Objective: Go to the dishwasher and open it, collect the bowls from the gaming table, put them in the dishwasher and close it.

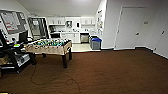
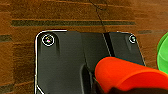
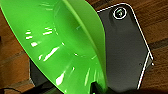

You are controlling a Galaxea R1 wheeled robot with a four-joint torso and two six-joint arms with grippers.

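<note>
- The right gripper (image 3: 98, 87) is clamped on the rim of a bright green shallow plastic bowl (image 3: 57, 40), which stands tilted on edge above the brown carpet (image 1: 107, 72).
- In the left wrist view an orange round plastic bowl (image 2: 125, 75) sits close at the left gripper; I cannot tell whether that gripper is clamped on it, since the fingers are hidden. The green bowl's edge peeks in just beside the orange one.
- Both bowls look light, stiff and glossy, so I would judge them slippery. A thin rim is the natural place to hold, though a pinch there lets the bowl swing, so it wants slow, level carrying.
- Taking the beige-bodied football table with the green pitch (image 1: 51, 46) as the mark: it stands on the carpet, with a dark cable (image 1: 50, 81) looping over the floor in front of it.
- Beyond that table lies the white kitchenette. The grey steel dishwasher (image 1: 84, 38) is set under the counter there, and its front looks closed.
- Just beside the dishwasher, on the side away from the football table, stands a grey bin with a blue lid (image 1: 95, 43).
</note>
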